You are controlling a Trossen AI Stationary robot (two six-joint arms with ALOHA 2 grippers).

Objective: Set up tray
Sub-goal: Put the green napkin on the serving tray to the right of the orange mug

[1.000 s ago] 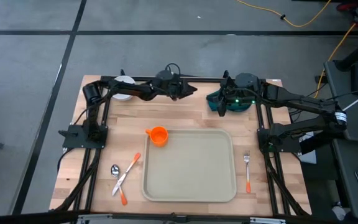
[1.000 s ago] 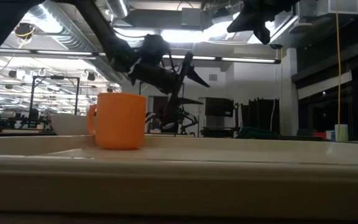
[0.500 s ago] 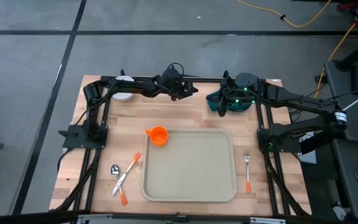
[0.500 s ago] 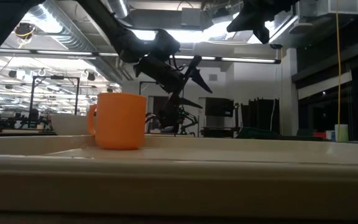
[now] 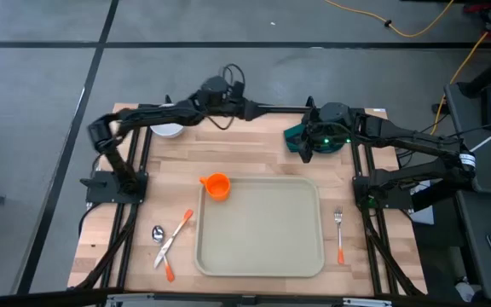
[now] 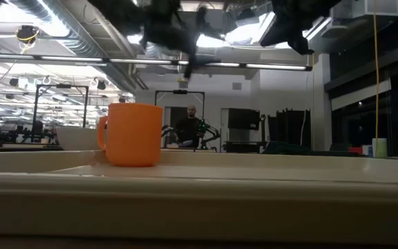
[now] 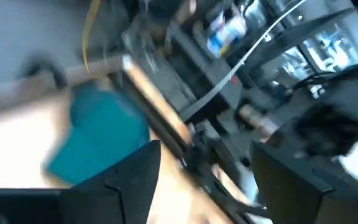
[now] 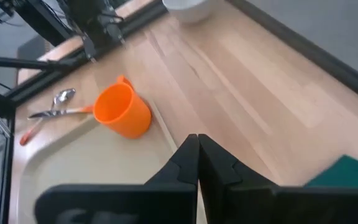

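Left arm: raised, stretched along table's far edge, forearm pointing toward centre. Left gripper (image 5: 244,108): fingers (image 7: 132,180) spread wide, nothing between them. Right arm: reaches in from right side, wrist at far edge. Right gripper (image 5: 305,145): fingers (image 8: 188,163) pressed together, empty, angled down toward table.

On the table (image 5: 254,149), the tray (image 5: 260,228) lies centre-near; a cup (image 5: 217,185) sits on its far-left corner, spoon (image 5: 158,232) and knife (image 5: 174,240) left, fork (image 5: 339,230) right, plate (image 5: 301,136) far right, bowl (image 5: 168,130) far left
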